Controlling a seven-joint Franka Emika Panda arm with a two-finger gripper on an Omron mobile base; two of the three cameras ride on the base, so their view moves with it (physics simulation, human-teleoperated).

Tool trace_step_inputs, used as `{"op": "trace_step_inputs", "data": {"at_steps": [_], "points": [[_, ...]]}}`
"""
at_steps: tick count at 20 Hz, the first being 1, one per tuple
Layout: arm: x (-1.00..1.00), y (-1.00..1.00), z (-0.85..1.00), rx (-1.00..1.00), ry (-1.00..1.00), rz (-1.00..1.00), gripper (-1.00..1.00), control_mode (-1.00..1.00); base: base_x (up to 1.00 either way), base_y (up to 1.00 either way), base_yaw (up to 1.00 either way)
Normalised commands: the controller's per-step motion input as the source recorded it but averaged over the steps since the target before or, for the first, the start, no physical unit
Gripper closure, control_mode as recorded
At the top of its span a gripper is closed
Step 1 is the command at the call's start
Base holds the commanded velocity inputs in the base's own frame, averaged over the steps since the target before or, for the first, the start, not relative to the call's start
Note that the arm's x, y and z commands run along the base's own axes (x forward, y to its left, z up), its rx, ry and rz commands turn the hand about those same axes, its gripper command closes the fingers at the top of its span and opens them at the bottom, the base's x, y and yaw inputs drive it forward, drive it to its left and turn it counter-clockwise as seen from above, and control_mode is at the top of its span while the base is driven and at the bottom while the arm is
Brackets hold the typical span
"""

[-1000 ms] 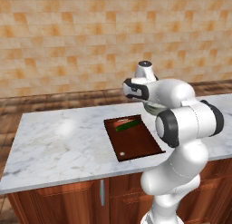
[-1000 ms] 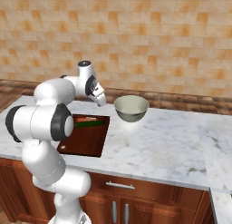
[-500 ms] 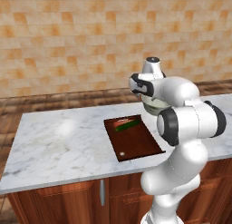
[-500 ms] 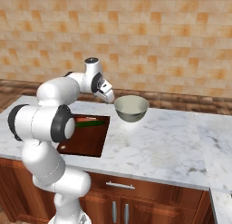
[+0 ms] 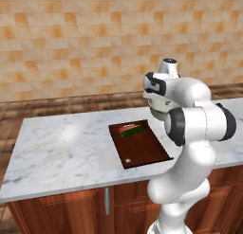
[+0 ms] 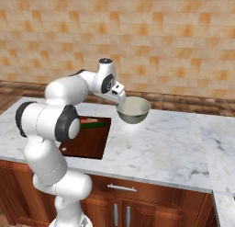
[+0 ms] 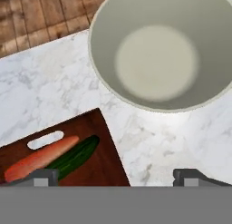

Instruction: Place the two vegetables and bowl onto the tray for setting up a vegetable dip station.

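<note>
The carrot [image 7: 40, 158] and cucumber [image 7: 74, 157] are lying side by side, touching, on the tray [image 7: 102, 166] near its pale slot handle (the end facing the wall). The bowl [image 6: 133, 110] is sitting on the marble desk [image 6: 165, 143] just beside the tray, apart from it. The gripper [image 7: 117, 175] is hovering over the desk between tray and bowl, fingers spread wide and gripping nothing, the white arm [image 6: 69, 95] bending over the tray
</note>
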Motion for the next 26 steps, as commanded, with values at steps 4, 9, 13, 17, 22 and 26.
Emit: {"op": "trace_step_inputs", "data": {"at_steps": [4,9,13,17,22,26], "points": [[0.09,-0.09,0.0,-0.04,0.15,0.17,-1.0,-1.0,0.0,0.0,0.0],[0.29,-0.08,0.0,-0.05,0.09,0.17,-1.0,-1.0,0.0,0.0,0.0],[0.31,-0.14,0.0,-0.01,0.04,0.17,-1.0,-1.0,0.0,0.0,0.0],[0.21,-0.18,-0.16,0.0,0.01,0.18,-1.0,-1.0,0.0,0.0,0.0],[0.16,-0.04,-0.42,0.0,0.0,0.18,-1.0,-1.0,0.0,0.0,0.0],[0.16,0.0,-0.44,0.0,0.0,0.16,-1.0,-1.0,0.0,0.0,0.0]]}}
